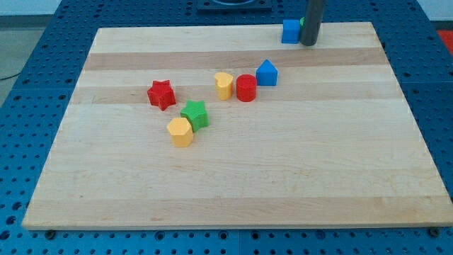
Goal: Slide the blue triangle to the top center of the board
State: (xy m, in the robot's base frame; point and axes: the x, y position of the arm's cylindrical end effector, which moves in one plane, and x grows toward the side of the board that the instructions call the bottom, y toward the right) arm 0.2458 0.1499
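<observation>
My tip (309,44) touches nothing I can be sure of, just right of the blue block (290,32); the blue triangle (267,73), down-left of it, is not yet moved.

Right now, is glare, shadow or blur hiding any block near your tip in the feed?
Camera view: lighting is even and soft, with no glare on the board; blocks cast only faint shadows. My tip sits at the view's top, just right of the blue cube, and the rod hides most of a green block behind it. The blue triangle is sharp.
</observation>
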